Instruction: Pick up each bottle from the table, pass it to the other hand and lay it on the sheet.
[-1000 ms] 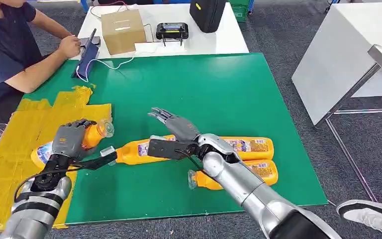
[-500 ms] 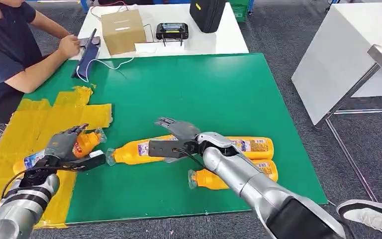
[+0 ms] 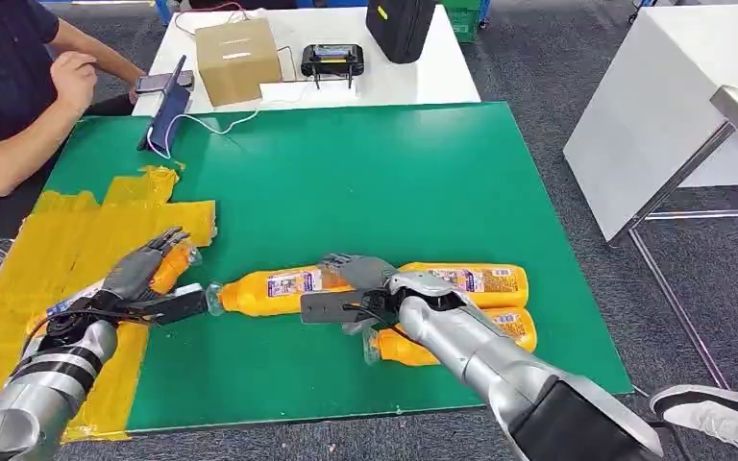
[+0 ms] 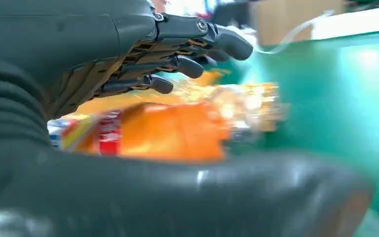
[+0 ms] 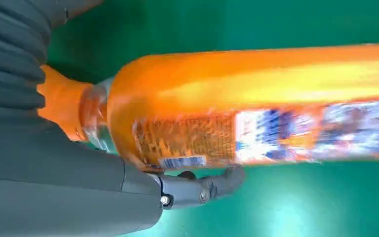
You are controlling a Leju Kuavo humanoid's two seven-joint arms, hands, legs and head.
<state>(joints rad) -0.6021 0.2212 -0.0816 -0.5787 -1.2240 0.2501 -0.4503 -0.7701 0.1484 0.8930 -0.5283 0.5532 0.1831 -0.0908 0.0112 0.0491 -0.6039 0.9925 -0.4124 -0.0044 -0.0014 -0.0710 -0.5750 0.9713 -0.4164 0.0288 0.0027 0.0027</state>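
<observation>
Green tabletop (image 3: 394,182): left hand (image 3: 139,279) is lying spread over an orange plastic bottle (image 3: 168,269) on yellow sheet (image 3: 48,259); right hand (image 3: 356,288), fingers apart, is hovering over another orange bottle (image 3: 279,291).

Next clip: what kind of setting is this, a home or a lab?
Likely a robotics lab or test room: a green mat over a work table, a handheld controller on a white desk, grey carpet.

Four orange bottles with clear caps, all lying on their sides; the first bottle (image 3: 168,270) rests on the yellow sheet (image 3: 53,252) at its edge, partly under the left hand (image 3: 139,274); the second (image 3: 274,290) lies on the green worktop (image 3: 365,173); the third (image 3: 476,279) and fourth (image 3: 442,343) lie side by side, near the second.
</observation>
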